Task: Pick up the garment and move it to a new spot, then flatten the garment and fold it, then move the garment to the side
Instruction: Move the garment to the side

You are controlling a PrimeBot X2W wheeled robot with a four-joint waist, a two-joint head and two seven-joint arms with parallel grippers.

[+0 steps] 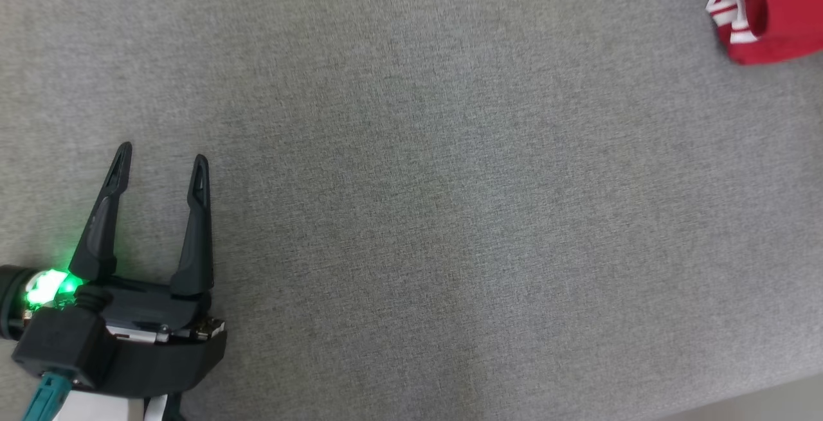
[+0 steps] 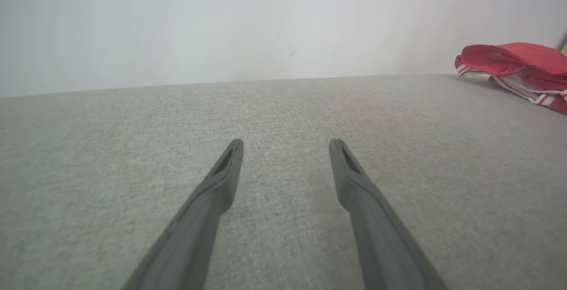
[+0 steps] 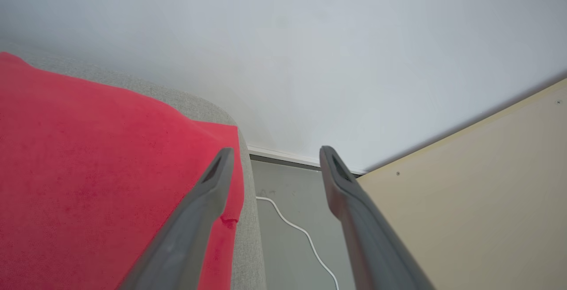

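The garment (image 1: 765, 9) is red with white-striped trim and lies folded at the far right corner of the grey surface. In the left wrist view the garment (image 2: 514, 66) sits at the far right, well away from my left gripper (image 2: 285, 144). My left gripper (image 1: 161, 154) is open at the lower left of the head view, over bare grey fabric, with nothing between its fingers. My right gripper (image 3: 272, 150) is open, its left finger over the garment (image 3: 88, 170) near the surface's corner, and holds nothing.
The grey fabric surface (image 1: 418, 202) spreads wide between the left gripper and the garment. Past its right edge are a floor with a white cable (image 3: 301, 232), a pale wall (image 3: 310, 37) and a beige panel (image 3: 478, 201).
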